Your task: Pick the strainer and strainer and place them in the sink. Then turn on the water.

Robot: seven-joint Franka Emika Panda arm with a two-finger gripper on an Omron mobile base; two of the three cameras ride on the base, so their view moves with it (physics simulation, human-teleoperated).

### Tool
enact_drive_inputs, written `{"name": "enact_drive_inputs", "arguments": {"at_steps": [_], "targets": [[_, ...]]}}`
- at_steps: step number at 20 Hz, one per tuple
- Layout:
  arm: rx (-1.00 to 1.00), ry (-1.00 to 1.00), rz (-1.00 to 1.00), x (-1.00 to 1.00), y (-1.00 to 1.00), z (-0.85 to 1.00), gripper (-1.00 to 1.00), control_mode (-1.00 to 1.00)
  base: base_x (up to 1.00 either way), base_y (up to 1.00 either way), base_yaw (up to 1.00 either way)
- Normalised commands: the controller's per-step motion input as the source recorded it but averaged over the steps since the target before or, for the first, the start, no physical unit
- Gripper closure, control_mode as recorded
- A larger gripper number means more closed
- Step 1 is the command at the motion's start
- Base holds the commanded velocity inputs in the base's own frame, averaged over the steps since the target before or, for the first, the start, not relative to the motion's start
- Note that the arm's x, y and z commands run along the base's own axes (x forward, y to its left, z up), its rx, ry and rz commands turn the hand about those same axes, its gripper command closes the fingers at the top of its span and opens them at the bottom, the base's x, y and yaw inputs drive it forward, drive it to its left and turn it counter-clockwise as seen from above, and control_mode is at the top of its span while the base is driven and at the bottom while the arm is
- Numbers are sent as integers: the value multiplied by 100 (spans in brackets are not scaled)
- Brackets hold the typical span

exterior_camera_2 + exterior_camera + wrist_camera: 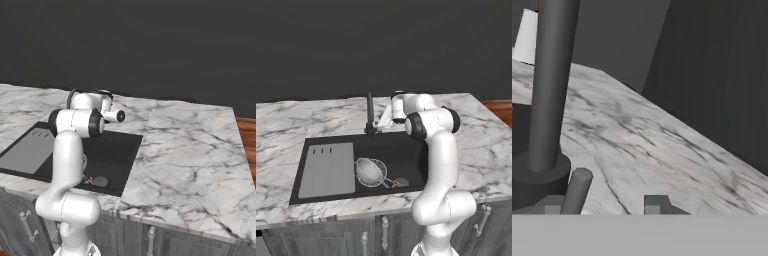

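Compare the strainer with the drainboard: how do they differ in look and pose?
The strainer is a round, silvery wire-mesh bowl; the drainboard is a flat, grey, rectangular panel. The strainer lies down in the basin, tipped on its side; the drainboard lies level at the left end. The strainer has a thin handle toward the drain; the drainboard has none. Both are grey, but only the drainboard belongs to the black sink.

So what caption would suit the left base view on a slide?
Robot gripper reaching the tap base, a strainer already lying in the sink.
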Motion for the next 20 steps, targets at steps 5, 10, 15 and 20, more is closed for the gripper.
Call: {"name": "enact_drive_inputs", "arguments": {"at_steps": [5, 10, 15, 20], "targets": [[0, 2, 0, 0, 3, -4, 100, -100, 0, 0, 0], [0, 3, -6, 0, 0, -1, 100, -100, 0, 0, 0], [0, 5, -10, 0, 0, 0, 100, -100, 0, 0, 0], [0, 1, 0, 0, -6, -2, 100, -100, 0, 0, 0]]}}
